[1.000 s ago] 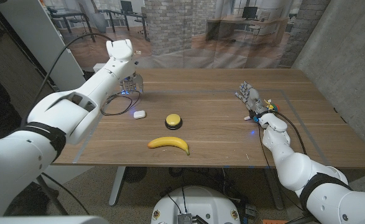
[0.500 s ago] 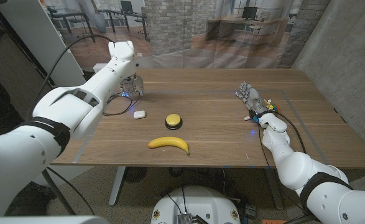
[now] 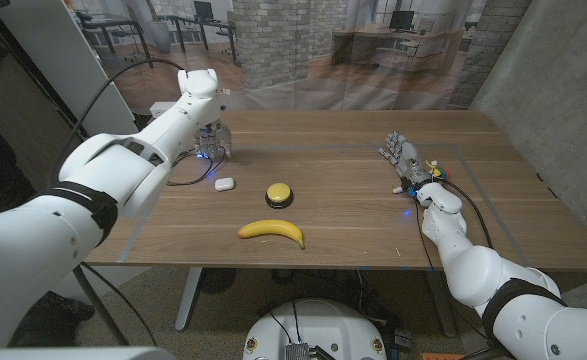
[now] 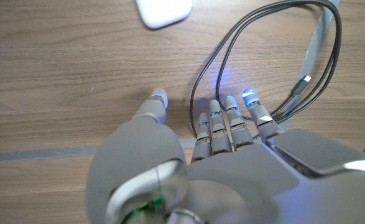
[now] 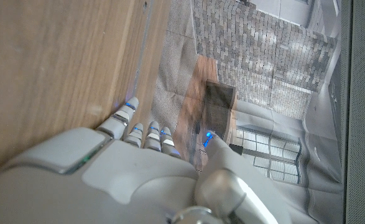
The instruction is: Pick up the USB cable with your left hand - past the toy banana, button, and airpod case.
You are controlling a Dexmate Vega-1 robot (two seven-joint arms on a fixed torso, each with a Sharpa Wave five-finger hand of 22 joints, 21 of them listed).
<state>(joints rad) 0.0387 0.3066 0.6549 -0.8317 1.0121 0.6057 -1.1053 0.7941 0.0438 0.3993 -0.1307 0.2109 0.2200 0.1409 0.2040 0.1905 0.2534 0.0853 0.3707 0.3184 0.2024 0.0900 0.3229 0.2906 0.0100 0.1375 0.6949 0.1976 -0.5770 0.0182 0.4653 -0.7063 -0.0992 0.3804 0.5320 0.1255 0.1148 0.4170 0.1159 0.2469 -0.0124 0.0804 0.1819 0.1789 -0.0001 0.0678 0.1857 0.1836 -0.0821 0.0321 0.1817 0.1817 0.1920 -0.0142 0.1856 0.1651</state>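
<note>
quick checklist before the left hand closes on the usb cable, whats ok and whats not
1. Left hand is over the USB cable: ok.
2. Fingers are spread with the cable loops just beyond their tips: ok.
3. Cable already held: not ok, nothing is between the fingers.
4. Airpod case lies apart from the fingers: ok.
5. Fingertips touch the table: cannot tell.
6. Right hand is far from the cable: ok.

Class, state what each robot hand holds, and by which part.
Nothing: the left robot hand hangs open over the USB cable; the right robot hand is empty.
</note>
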